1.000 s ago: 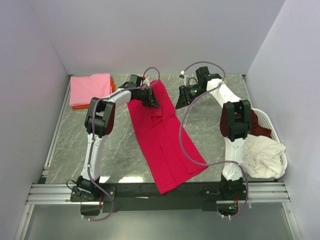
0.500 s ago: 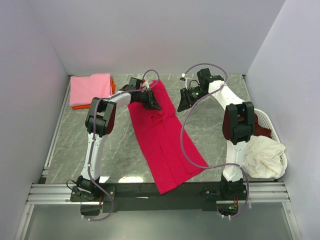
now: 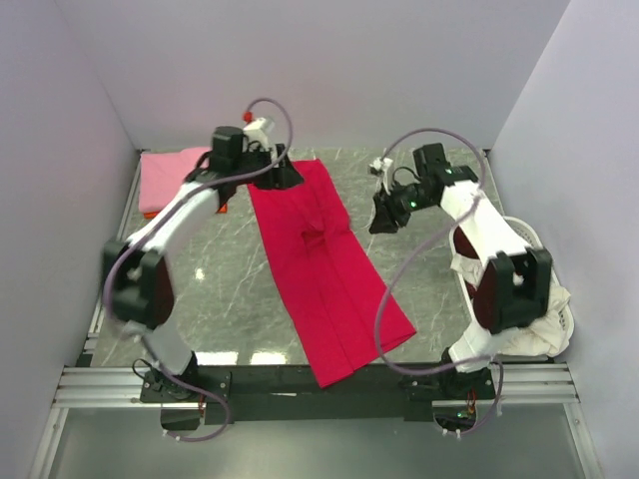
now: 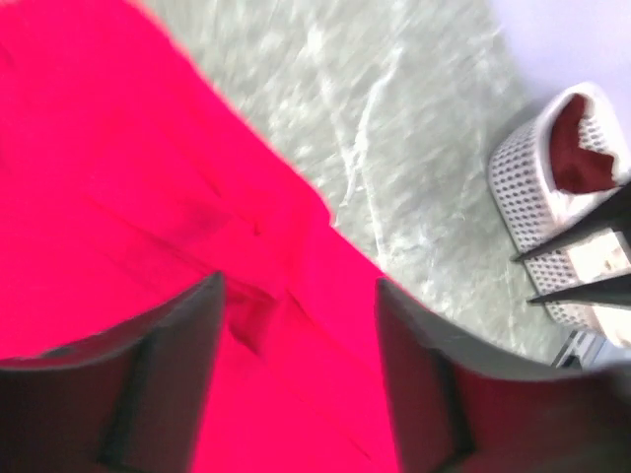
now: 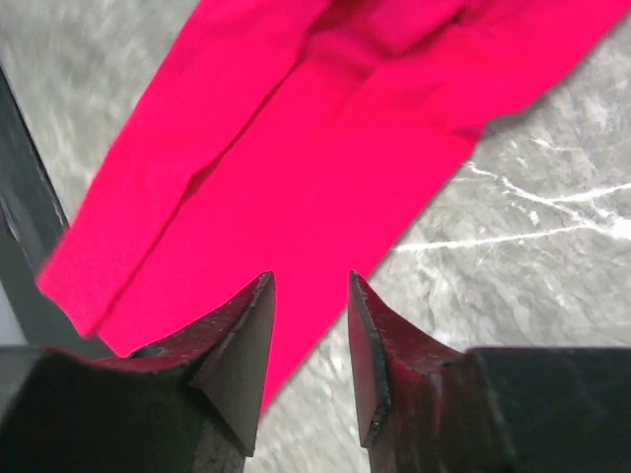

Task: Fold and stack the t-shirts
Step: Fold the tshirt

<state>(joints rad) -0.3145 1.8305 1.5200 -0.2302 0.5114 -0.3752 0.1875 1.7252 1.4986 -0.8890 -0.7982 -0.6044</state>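
The red shirt (image 3: 324, 269) lies as a long strip on the worktop (image 3: 230, 279), its sides already turned in. It runs slantwise from the far middle to the near edge, where its near end hangs over the dark rail (image 3: 260, 384). There is a small pucker near its middle.

My left hand (image 3: 288, 178) is at the strip's far end. In the left wrist view its fingers (image 4: 168, 384) are spread above the cloth, and I see nothing pinched between them. My right hand (image 3: 382, 215) hangs just right of the strip, off the cloth. Its fingers (image 5: 242, 345) stand a little apart with nothing between them.

At the far left sits a folded pink shirt (image 3: 172, 180). A sliver of orange shows under its right edge, probably another folded shirt, though I cannot be sure. At the right is the white basket (image 4: 523, 187), holding a crumpled cream shirt (image 3: 547, 321) and a maroon one (image 4: 580, 148).

I judge the job to be less than half done: 1 or 2 shirts are folded and stacked. The red shirt has only its lengthwise folds, so it needs folding across and carrying to the pile. The 2 shirts in the basket are untouched.

The worktop is grey-green marbled stone with pale veins. Plain pale walls (image 3: 329, 70) close it in at the far side, left and right.
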